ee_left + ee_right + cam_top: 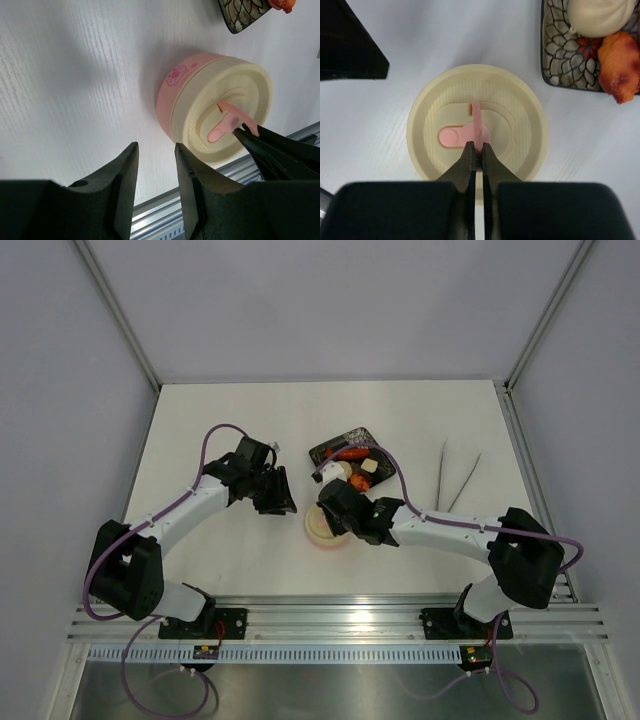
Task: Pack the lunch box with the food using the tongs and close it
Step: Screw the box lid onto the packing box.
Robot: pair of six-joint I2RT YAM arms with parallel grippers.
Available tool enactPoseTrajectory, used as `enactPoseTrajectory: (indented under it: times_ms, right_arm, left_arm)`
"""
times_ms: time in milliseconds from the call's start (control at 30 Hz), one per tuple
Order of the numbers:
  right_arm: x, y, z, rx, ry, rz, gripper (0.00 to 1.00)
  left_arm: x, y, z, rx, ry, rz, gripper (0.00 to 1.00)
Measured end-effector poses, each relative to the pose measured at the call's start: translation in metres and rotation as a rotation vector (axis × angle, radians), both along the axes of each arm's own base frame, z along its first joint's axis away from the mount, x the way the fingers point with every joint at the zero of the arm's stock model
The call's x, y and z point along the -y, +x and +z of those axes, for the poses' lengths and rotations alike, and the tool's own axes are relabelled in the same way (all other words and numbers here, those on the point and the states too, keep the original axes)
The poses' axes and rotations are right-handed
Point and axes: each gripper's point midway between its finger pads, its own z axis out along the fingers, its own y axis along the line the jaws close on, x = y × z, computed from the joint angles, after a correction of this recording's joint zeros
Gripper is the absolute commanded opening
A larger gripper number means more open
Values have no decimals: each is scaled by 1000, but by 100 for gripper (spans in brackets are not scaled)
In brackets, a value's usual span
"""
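The left gripper (156, 147) is held low over the table (200, 440), just left of the lunch box (167, 100). Its fingers are seen partly open, with nothing between them and nothing touched.

The lunch box is placed near the middle of the table, toward the near edge, between the two grippers. It is covered by its lid (520, 115), which is seated flat on the pink tub. A pink tab (452, 136) is fixed at the centre of the lid, and a thin strip of it is raised.

The right gripper (476, 147) is positioned directly above the lid. Its fingers are pressed together on the raised strip of the tab.

Just beyond the lunch box, a black patterned tray (555, 60) is set. Food is left on it: a pale bun (597, 17), an orange piece (620, 70) touching the bun, and a red sausage (350, 453).

Well to the right, the tongs (441, 475) are laid flat on the table, apart from everything else, their arms spread toward the far side.
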Motion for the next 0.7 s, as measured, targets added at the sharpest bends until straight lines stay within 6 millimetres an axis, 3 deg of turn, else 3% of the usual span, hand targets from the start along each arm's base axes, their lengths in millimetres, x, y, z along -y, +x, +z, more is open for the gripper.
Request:
enactPoseTrajectory:
  times_ms: [67,300,333,367,467,567,700]
  right_arm:
    - [5,-5,-11,-19,-14,-7,0]
    - [-4,-8,-10,-15,36,-15,0]
    - [-5,-9,-10,-17,38,-16,6]
    - [-5,-10,-10,-21,40,-19,32]
    - [-7,-12,-6,-46,35,-33,68]
    - [-12,-10,10,-51,43,-47,72]
    - [-20,-1,45,-42,71,-99,69]
  left_arm:
    - [0,0,0,0,0,0,38]
    - [1,-1,-1,-1,-6,-4,38]
    - [1,-1,-2,-4,-6,-5,38]
    - [1,-2,-2,-6,-5,-6,38]
    - [0,-3,-3,-8,-4,-7,38]
    - [0,-3,-3,-7,-4,-7,38]
    - [0,-3,-3,-8,-4,-8,38]
